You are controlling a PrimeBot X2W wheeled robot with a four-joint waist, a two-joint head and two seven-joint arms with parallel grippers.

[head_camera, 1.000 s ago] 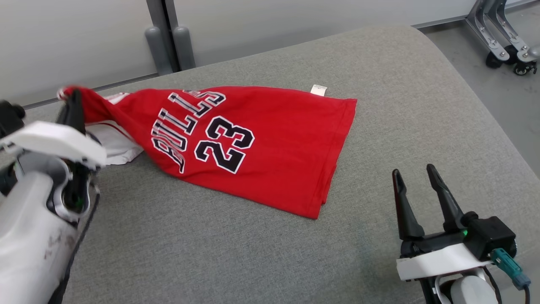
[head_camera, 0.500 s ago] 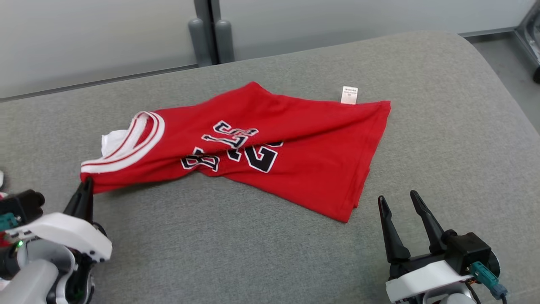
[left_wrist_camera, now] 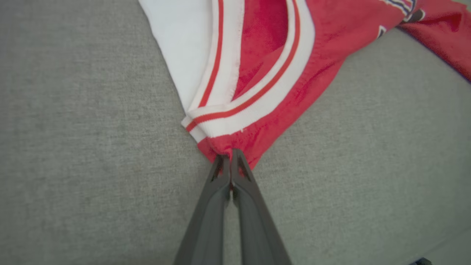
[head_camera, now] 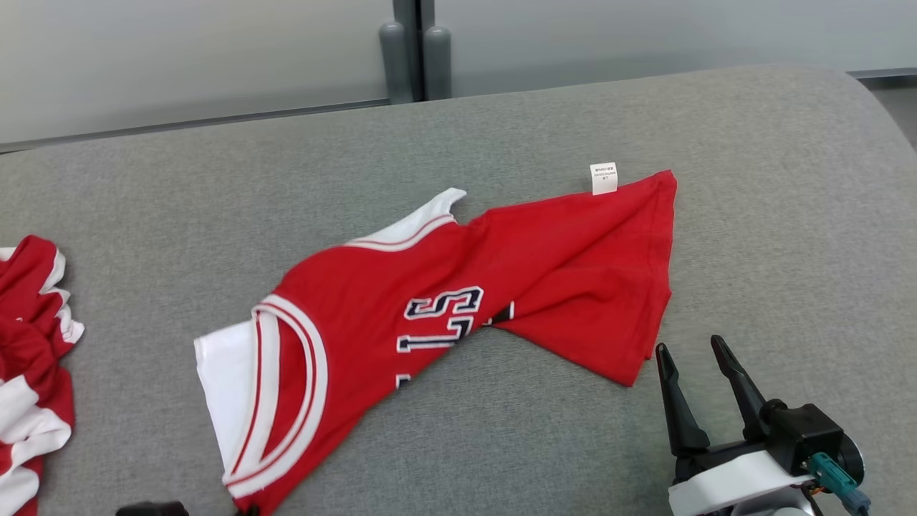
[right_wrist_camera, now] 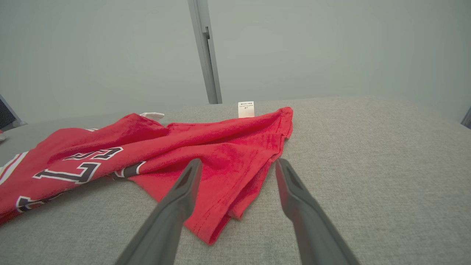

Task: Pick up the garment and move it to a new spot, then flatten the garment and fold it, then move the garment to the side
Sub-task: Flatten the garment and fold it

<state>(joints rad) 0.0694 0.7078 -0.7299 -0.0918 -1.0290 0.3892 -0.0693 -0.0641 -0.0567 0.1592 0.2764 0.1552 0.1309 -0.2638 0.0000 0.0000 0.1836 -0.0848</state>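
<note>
The left gripper (left_wrist_camera: 230, 156) clamps the shoulder tip of the red garment (head_camera: 573, 265) lying twisted on the grey cushion (head_camera: 179, 193), perhaps barely, so tugging may slip it; the right gripper (head_camera: 689, 344) stands open

grey cushion (head_camera: 788, 236) lies free right of and behind the red jersey (head_camera: 573, 272), also in the strip left of it. crumpled red-and-white garment (head_camera: 29, 344) blocks the left edge. two grey posts (head_camera: 437, 57) stand past the far edge.
</note>
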